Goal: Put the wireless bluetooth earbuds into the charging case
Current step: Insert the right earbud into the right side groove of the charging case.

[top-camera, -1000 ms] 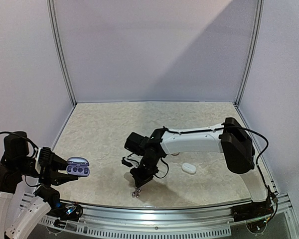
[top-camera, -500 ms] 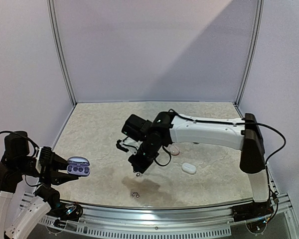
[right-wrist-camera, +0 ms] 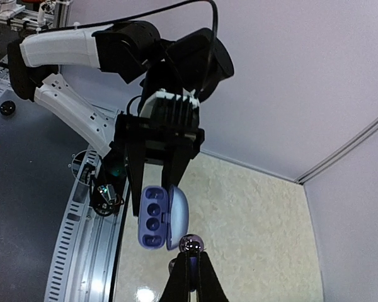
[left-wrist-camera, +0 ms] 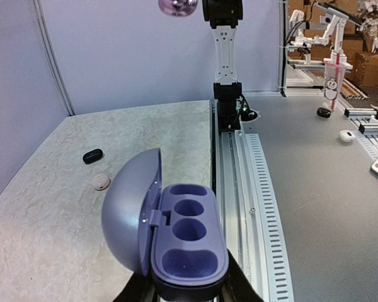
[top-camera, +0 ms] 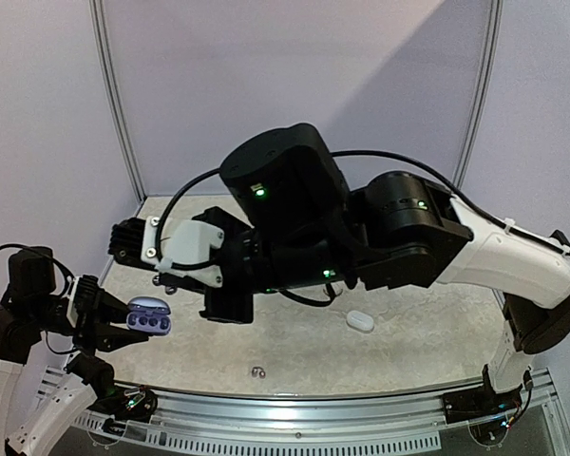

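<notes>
The lavender charging case (left-wrist-camera: 188, 239) is held above the table's near left corner with its lid (left-wrist-camera: 130, 211) swung open, and its wells show nothing inside. My left gripper (top-camera: 138, 328) is shut on the case's base. My right gripper (right-wrist-camera: 190, 257) is shut on one shiny grey-lavender earbud (right-wrist-camera: 190, 245), raised high and hanging just beside the case (right-wrist-camera: 156, 217). The same earbud (left-wrist-camera: 177, 5) shows at the top edge of the left wrist view, well above the case. In the top view the right gripper (top-camera: 123, 245) reaches left over the case (top-camera: 149, 318).
A small grey bud (top-camera: 257, 370) lies near the table's front edge and a white oval piece (top-camera: 360, 321) lies right of centre. The left wrist view shows a black piece (left-wrist-camera: 92, 155) and a white bud (left-wrist-camera: 101, 182) on the table. The slotted metal rail (left-wrist-camera: 258, 189) runs along the front.
The right arm lifted off the table with the bud and swung up and left to beside the open case. The left arm and the case stayed put.
</notes>
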You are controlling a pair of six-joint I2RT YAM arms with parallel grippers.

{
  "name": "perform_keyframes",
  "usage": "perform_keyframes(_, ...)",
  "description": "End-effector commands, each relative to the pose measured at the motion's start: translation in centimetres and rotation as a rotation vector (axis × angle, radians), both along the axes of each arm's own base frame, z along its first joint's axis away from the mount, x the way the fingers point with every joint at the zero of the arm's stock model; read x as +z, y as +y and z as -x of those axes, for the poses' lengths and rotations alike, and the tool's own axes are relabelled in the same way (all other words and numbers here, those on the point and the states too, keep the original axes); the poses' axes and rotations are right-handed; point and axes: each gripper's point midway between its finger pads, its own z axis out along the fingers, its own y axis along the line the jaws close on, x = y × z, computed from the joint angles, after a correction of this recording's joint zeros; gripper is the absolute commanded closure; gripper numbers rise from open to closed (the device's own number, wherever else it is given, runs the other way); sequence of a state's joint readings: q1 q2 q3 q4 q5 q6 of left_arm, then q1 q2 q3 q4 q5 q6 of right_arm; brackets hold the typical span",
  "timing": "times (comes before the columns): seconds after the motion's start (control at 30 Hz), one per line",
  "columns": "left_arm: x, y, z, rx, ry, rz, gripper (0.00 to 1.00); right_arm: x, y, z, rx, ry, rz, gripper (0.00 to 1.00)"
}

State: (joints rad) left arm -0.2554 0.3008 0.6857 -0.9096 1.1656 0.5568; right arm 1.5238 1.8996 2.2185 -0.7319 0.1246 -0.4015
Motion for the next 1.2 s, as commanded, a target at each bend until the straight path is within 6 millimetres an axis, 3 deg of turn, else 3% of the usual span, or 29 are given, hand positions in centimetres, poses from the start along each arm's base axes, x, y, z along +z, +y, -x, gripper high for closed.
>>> perform_keyframes(0.0,0.1,0.0,0.3,-0.003,0.020,-0.012,1.00,-3.6,2.8,0.4,0.057,-0.192,0.117,1.00)
perform_keyframes(0.13,-0.1,0.1,0.2,0.002,0.027,-0.028,1.00,-4.9,3.8,0.4,0.064,-0.232,0.146,1.00)
perform_keyframes(0.57,-0.1,0.1,0.0,0.008,0.003,-0.048,1.00,-8.0,4.5,0.8,0.088,-0.204,0.214,1.00)
perform_keyframes(1.17,0.1,0.1,0.4,-0.007,-0.055,-0.034,1.00,-9.8,4.4,-0.5,0.029,-0.231,0.277,1.00)
